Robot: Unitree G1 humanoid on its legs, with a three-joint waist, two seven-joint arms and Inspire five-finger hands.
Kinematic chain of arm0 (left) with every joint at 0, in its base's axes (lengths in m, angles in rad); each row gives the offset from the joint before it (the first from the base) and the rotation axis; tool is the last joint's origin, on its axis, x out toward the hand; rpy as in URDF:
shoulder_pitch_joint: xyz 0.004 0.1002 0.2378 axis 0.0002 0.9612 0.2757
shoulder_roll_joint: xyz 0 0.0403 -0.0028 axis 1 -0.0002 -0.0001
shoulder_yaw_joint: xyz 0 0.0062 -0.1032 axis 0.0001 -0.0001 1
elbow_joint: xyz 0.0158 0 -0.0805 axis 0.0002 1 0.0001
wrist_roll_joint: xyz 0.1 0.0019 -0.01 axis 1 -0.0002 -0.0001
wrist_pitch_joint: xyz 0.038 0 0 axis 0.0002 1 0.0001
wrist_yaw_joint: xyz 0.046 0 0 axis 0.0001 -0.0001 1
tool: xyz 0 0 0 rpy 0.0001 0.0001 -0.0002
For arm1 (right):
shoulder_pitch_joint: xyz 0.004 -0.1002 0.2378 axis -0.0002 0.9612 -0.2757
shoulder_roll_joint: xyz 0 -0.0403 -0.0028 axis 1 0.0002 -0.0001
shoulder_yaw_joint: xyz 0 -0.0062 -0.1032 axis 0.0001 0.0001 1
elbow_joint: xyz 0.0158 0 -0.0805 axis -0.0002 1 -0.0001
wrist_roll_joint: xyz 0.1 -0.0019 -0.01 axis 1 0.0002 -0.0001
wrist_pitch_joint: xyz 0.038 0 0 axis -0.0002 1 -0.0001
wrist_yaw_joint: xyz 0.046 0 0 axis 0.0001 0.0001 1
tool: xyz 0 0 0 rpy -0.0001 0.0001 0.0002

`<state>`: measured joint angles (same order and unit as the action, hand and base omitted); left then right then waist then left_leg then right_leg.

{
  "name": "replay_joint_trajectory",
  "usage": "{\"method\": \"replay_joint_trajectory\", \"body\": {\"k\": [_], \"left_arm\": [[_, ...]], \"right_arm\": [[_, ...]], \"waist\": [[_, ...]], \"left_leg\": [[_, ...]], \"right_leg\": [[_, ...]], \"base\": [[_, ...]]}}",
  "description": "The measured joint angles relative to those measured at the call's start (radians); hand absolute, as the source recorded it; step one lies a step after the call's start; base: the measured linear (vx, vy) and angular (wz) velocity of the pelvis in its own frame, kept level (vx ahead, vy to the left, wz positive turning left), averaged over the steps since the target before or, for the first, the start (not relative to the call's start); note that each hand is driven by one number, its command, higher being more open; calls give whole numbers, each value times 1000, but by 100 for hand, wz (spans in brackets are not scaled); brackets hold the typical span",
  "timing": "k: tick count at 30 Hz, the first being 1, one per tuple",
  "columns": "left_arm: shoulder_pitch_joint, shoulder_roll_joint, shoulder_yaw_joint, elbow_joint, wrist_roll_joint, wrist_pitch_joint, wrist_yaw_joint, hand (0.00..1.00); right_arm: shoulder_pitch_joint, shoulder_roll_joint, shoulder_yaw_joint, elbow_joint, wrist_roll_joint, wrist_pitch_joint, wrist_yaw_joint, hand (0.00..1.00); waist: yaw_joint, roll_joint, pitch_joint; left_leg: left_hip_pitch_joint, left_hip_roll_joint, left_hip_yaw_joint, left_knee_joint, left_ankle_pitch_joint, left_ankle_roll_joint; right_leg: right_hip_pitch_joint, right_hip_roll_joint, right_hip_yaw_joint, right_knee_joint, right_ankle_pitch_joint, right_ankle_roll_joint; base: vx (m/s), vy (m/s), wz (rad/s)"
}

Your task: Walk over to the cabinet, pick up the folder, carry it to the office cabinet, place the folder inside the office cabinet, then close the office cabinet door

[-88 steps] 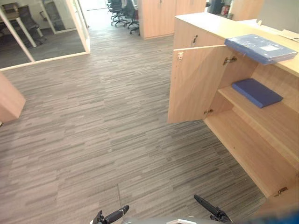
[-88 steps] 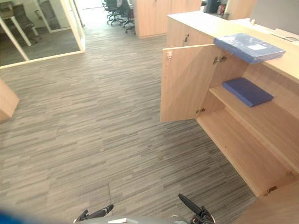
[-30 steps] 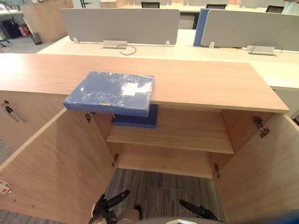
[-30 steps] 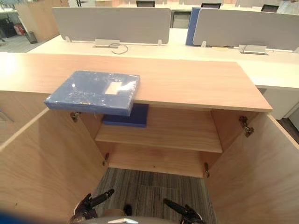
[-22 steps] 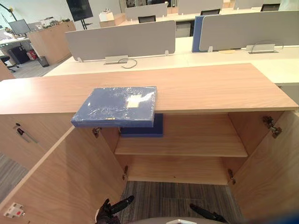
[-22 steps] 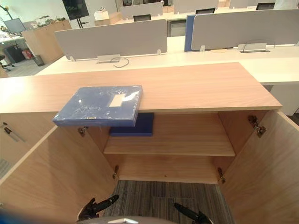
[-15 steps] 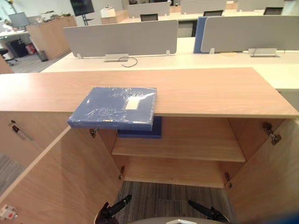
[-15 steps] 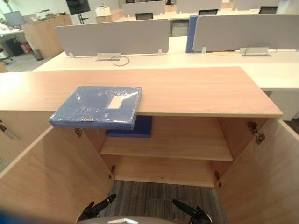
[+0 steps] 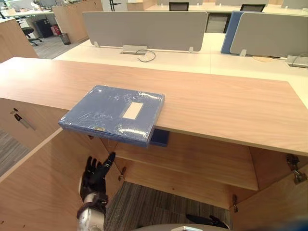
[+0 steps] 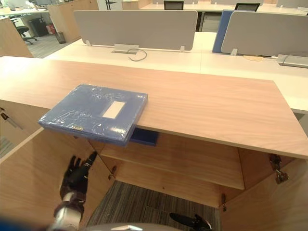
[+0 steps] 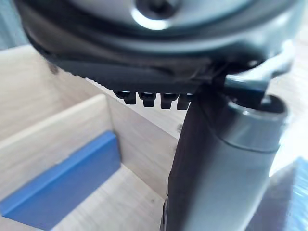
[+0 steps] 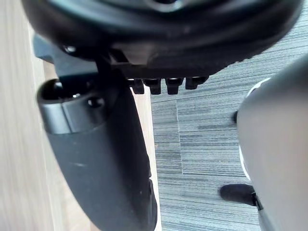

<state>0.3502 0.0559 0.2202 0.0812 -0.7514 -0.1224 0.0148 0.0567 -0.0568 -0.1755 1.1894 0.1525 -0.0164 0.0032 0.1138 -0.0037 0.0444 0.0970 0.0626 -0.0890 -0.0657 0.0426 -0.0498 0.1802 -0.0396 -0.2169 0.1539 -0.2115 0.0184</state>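
Note:
A blue folder [image 9: 113, 114] in clear plastic wrap lies on the wooden top of the office cabinet [image 9: 226, 108], its near edge overhanging the front. Both cabinet doors stand open. A second, darker blue folder [image 9: 160, 137] lies on the inner shelf [image 9: 192, 163] and also shows in the left wrist view [image 11: 62, 187]. My left hand [image 9: 96, 175] is raised in front of the open left door [image 9: 33, 192], below the overhanging folder and not touching it, fingers straight. My right hand [image 9: 208, 222] hangs low near the floor, open and empty.
Behind the cabinet stand pale desks with grey partition screens [image 9: 144, 26] and a cable [image 9: 144, 55]. A key sticks out of the neighbouring cabinet front [image 9: 19, 120]. The right door [image 9: 284, 207] stands open at the lower right. Grey carpet [image 9: 144, 207] lies below.
The camera has come closer to the cabinet. My left hand has risen from low by my body to just under the overhanging folder. The right hand stays low.

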Motion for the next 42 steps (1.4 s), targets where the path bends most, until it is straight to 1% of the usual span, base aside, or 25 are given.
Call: {"method": "replay_joint_trajectory", "body": {"k": [2, 3, 5, 7, 8, 10, 12, 15, 16, 17, 19, 23, 26, 27, 28, 30, 31, 33, 37, 39, 40, 42], "left_arm": [[18, 13, 17, -68, 45, 0, -1, 100], [25, 13, 25, -87, 64, 0, -1, 100], [44, 14, 53, -144, 170, 3, 1, 100], [69, 11, 88, -222, 335, 33, 6, 100], [80, 10, 110, -261, 460, 59, 4, 100], [91, -3, 141, -314, 634, 102, -5, 100], [98, -30, 151, -354, 741, 125, -15, 100], [99, -66, 150, -389, 847, 153, -15, 100], [103, -78, 150, -403, 879, 162, -15, 100], [104, -79, 151, -407, 885, 166, -15, 100], [108, -86, 156, -427, 927, 179, -15, 100], [110, -107, 179, -469, 1018, 190, -2, 100], [121, -144, 197, -552, 1091, 188, 60, 100], [121, -148, 196, -583, 1127, 179, 115, 100], [121, -148, 195, -615, 1162, 163, 168, 100], [120, -146, 191, -664, 1209, 129, 237, 100], [119, -144, 189, -681, 1221, 119, 252, 100], [97, -119, 165, -716, 1268, 73, 295, 100], [91, -45, 94, -714, 1330, 34, 301, 100], [89, -20, 77, -709, 1356, 23, 300, 100], [87, 5, 75, -696, 1381, 12, 300, 100], [83, 29, 76, -678, 1394, 10, 300, 100]], "right_arm": [[3, 0, -2, 0, -5, 5, 0, 100], [4, 0, -3, 0, -6, 5, 0, 100], [8, 2, -12, 0, -6, 6, 0, 100], [9, 9, -39, 0, -12, 7, 8, 100], [10, 10, -47, 0, -28, 11, 14, 100], [9, 10, -49, 0, -35, 16, 26, 100], [9, 11, -49, -1, -35, 19, 38, 100], [15, 10, -49, -9, -36, 35, 49, 100], [22, 11, -48, -19, -36, 37, 60, 100], [24, 11, -48, -19, -36, 37, 62, 100], [35, 12, -40, -19, -38, 39, 75, 100], [41, 14, -41, -23, -45, 46, 81, 100], [49, 19, -42, -18, -75, 55, 80, 100], [49, 23, -42, -17, -77, 55, 79, 100], [50, 25, -42, -17, -83, 54, 78, 100], [52, 27, -41, -17, -83, 48, 71, 100], [52, 27, -41, -17, -83, 46, 70, 100], [55, 26, -39, -16, -83, 36, 56, 100], [48, 18, -39, 0, -83, 28, 43, 100], [45, 16, -38, 5, -83, 24, 38, 100], [45, 13, -38, 5, -83, 19, 38, 100], [44, 7, -36, 8, -82, 13, 38, 100]], "waist": [[16, 0, 0], [20, 0, 0], [37, 0, -2], [45, -4, -6], [51, -4, -8], [56, -3, -12], [61, -3, -14], [72, 0, -18], [74, 5, -24], [74, 6, -27], [76, 1, -41], [75, -3, -46], [73, -15, -51], [73, -19, -53], [73, -23, -56], [73, -25, -57], [73, -25, -57], [76, -23, -58], [71, -13, -62], [69, -10, -62], [65, -5, -64], [64, 2, -64]], "left_leg": [[5, 2, 0, 3, -6, -7], [6, 2, 0, 6, -10, -6], [1, 1, -1, 16, -17, 0], [-14, -1, -6, 33, -25, -3], [-20, -2, -8, 41, -30, -2], [-31, -6, -13, 50, -31, -2], [-44, -9, -17, 59, -32, -3], [-60, -12, -20, 70, -33, -4], [-68, -15, -24, 72, -34, -3], [-69, -16, -25, 72, -34, -3], [-70, -17, -28, 71, -32, -2], [-72, -18, -32, 61, -18, -1], [-71, -18, -34, 47, -8, 0], [-71, -18, -34, 44, -7, 0], [-69, -19, -34, 40, -6, 1], [-67, -22, -34, 34, -3, 5], [-67, -23, -34, 32, -3, 5], [-69, -27, -34, 31, -2, 6], [-71, -28, -31, 28, -1, 5], [-73, -26, -31, 25, 1, 3], [-74, -23, -30, 18, 4, 2], [-72, -20, -27, 15, 7, 1]], "right_leg": [[8, 2, 0, 0, 0, 0], [10, 2, 0, 0, 0, 0], [14, 3, 0, -1, 0, 0], [13, 3, -2, -7, 0, 0], [14, 3, -3, -10, 0, 0], [14, 3, -6, -15, 0, 0], [14, 3, -8, -25, 0, 0], [14, 3, -8, -39, 0, 0], [14, 3, -8, -44, 0, 0], [14, 3, -9, -46, 0, 0], [16, 4, -12, -54, 1, -1], [16, 5, -21, -62, 8, -2], [15, 4, -23, -69, 14, 1], [16, 3, -24, -70, 15, 2], [16, 1, -24, -72, 15, 3], [16, -3, -24, -73, 16, 5], [17, -4, -24, -73, 16, 6], [16, -6, -24, -77, 16, 6], [11, -3, -20, -78, 16, 6], [7, -1, -17, -78, 16, 6], [0, 2, -14, -78, 16, 6], [-4, 4, -8, -77, 17, 5]], "base": [[41, -37, 6], [35, -32, 5], [21, -24, 10], [0, -16, 12], [-20, -15, 11], [-51, -17, 12], [-73, -10, 10], [-111, 0, 5], [-134, 10, 5], [-151, 13, 6], [-125, 12, 6], [-74, 9, 6], [-9, -1, 2], [0, 0, 0], [0, 0, 0], [0, 0, 0], [0, 0, 0], [0, 0, 0], [-17, -9, -2], [-33, -25, -3], [-31, -36, -2], [-10, -37, -6]]}}
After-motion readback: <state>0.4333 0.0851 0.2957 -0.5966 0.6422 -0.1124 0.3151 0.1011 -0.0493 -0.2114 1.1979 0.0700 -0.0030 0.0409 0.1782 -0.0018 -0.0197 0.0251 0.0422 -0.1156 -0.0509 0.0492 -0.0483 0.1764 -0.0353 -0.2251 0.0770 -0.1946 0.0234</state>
